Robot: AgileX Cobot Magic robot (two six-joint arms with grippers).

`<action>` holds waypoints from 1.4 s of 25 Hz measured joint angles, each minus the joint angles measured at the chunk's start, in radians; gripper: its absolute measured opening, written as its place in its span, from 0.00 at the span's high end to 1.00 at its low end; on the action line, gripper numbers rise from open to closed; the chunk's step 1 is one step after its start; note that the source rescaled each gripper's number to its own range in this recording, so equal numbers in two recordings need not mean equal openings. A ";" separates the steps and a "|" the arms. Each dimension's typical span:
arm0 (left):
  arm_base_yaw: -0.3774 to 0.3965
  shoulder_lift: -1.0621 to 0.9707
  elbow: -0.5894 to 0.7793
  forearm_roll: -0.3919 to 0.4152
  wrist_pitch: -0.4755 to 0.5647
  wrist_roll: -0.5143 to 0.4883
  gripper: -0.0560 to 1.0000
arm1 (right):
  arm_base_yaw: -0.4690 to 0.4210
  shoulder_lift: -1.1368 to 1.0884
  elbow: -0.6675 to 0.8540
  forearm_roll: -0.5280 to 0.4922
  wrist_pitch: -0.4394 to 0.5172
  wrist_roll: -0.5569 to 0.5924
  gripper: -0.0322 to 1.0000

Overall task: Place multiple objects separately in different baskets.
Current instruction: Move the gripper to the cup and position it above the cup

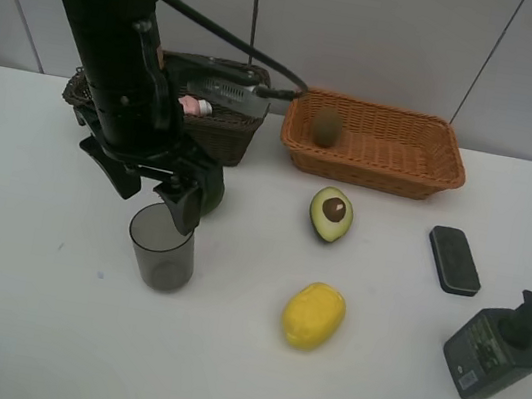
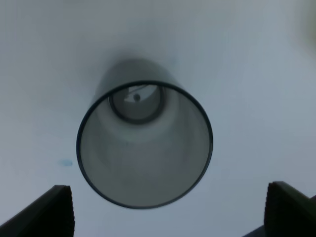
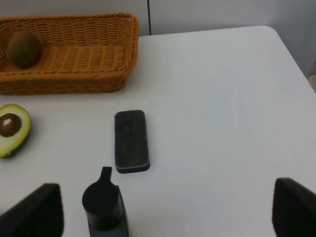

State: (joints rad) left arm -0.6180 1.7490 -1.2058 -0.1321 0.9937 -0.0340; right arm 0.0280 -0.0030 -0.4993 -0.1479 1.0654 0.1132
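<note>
Left claw (image 1: 156, 192) wide, hovers over upright grey translucent cup (image 1: 162, 249) on table (image 1: 24, 323); looks lined up for top grasp, no contact. Kiwi (image 1: 327, 126) sits in orange-tan basket (image 1: 423, 169), pink bottle (image 1: 198, 106) in dark brown basket (image 1: 225, 137). Right claw (image 3: 165, 210) wide, empty.

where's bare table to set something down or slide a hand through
Widest bare patch: the table left of the cup, to its near edge. Also free: the gap between avocado and case, and the orange basket right of the kiwi. Crowded: around the cup under the left tool, and at the dark basket behind it.
</note>
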 joint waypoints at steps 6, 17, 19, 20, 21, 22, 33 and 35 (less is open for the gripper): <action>0.000 0.064 0.001 0.012 -0.026 0.002 0.00 | 0.000 0.000 0.000 0.000 0.000 0.000 0.00; 0.000 0.115 0.002 0.032 -0.041 0.009 0.00 | 0.000 0.000 0.000 0.000 0.000 0.000 0.00; 0.000 0.136 0.002 0.032 -0.043 0.009 0.00 | 0.000 0.000 0.000 0.000 0.000 0.000 0.00; 0.000 0.148 0.002 0.032 -0.044 0.009 0.00 | 0.000 0.000 0.000 0.000 0.000 0.000 0.00; 0.000 0.159 0.002 0.032 -0.047 0.009 0.00 | 0.000 0.000 0.000 0.000 0.000 0.000 0.00; 0.000 0.167 0.002 0.032 -0.050 0.009 0.00 | 0.000 0.000 0.000 0.000 0.000 0.000 0.00; 0.000 0.228 0.002 0.031 -0.069 -0.019 0.02 | 0.000 0.000 0.000 0.000 0.000 0.000 0.00; 0.000 0.237 0.002 0.031 -0.069 -0.030 0.08 | 0.000 0.000 0.000 0.000 0.000 0.000 0.00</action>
State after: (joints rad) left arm -0.6180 1.9855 -1.2038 -0.1014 0.9243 -0.0644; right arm 0.0280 -0.0030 -0.4993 -0.1479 1.0654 0.1132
